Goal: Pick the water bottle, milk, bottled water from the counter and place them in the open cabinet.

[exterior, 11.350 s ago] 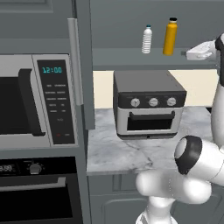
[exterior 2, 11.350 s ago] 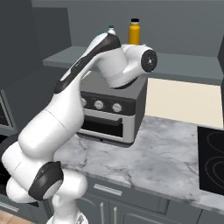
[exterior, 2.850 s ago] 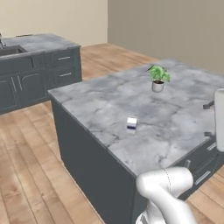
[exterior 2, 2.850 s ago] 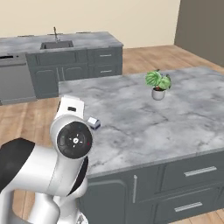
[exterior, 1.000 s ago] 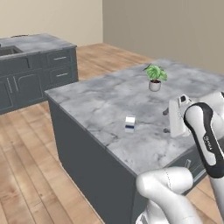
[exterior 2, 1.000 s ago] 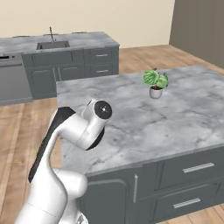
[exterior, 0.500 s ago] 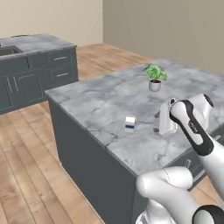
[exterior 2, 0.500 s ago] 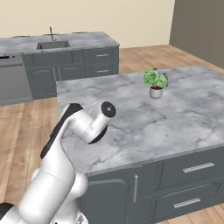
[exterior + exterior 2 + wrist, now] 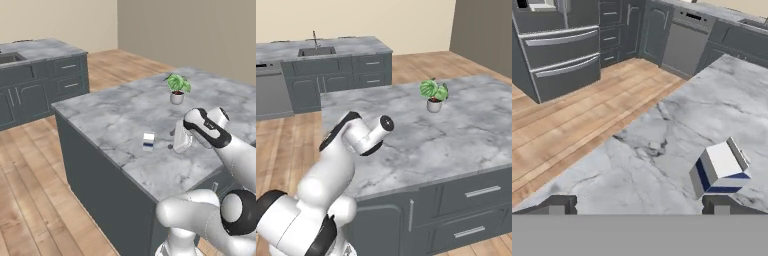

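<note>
The milk carton (image 9: 148, 141) is standing upright on the marble desk (image 9: 115, 110), its long axis vertical, near the front edge of the slab; in the hand view the milk carton (image 9: 719, 170) is showing its white top and a dark blue band low on its side, with one corner turned toward the camera. The end effector (image 9: 176, 140) is hanging just to the right of the carton in the left base view, near it but apart from it, and its two dark fingertips (image 9: 558, 204) are standing spread wide at the bottom of the hand view with nothing pinched between them; the carton is sitting just above the right-hand tip there. A small potted plant (image 9: 176, 88) in a white pot is standing farther back on the desk, well apart from the carton, and the same potted plant (image 9: 433, 95) is showing on the slab in the right base view. Bare marble is lying between the carton and the end effector. Beyond the wooden floor (image 9: 30, 170), a second run of dark grey cabinets with a sink (image 9: 316, 51) is lining the wall.
</note>
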You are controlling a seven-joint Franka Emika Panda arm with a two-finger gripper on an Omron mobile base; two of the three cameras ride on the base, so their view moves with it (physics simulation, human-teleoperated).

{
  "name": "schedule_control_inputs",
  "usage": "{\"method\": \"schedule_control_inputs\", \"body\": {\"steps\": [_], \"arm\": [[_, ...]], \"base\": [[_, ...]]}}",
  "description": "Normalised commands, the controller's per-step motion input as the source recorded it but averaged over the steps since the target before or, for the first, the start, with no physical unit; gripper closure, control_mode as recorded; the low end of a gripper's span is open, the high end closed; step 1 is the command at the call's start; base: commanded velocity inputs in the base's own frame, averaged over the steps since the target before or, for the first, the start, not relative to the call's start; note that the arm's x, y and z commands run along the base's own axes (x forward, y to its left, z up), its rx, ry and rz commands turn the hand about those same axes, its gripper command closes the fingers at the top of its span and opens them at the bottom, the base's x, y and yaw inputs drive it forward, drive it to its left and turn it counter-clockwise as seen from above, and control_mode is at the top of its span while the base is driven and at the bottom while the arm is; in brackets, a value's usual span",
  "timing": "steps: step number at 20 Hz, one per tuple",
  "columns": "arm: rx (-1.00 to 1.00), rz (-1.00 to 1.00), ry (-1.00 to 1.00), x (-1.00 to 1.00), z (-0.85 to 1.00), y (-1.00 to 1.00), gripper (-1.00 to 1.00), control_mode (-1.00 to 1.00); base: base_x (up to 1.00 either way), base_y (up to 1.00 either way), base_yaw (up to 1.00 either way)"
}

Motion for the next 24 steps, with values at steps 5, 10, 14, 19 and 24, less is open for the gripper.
{"method": "schedule_control_inputs", "body": {"steps": [5,10,14,19,24], "arm": [[0.1,0.0,0.04,0.41,-0.25,0.0,-1.0,-1.0],[0.08,0.0,0.0,0.24,-0.26,0.0,-1.0,-1.0],[0.02,0.0,0.0,0.31,-0.24,0.0,-1.0,-1.0],[0.0,-0.03,0.0,0.27,-0.2,0.0,-1.0,-1.0],[0.0,-0.04,-0.02,0.21,-0.12,0.0,-1.0,-1.0]], "base": [[0.0,0.0,0.0],[0.0,0.0,0.0],[0.0,0.0,0.0],[0.0,0.0,0.0],[0.0,0.0,0.0]]}}
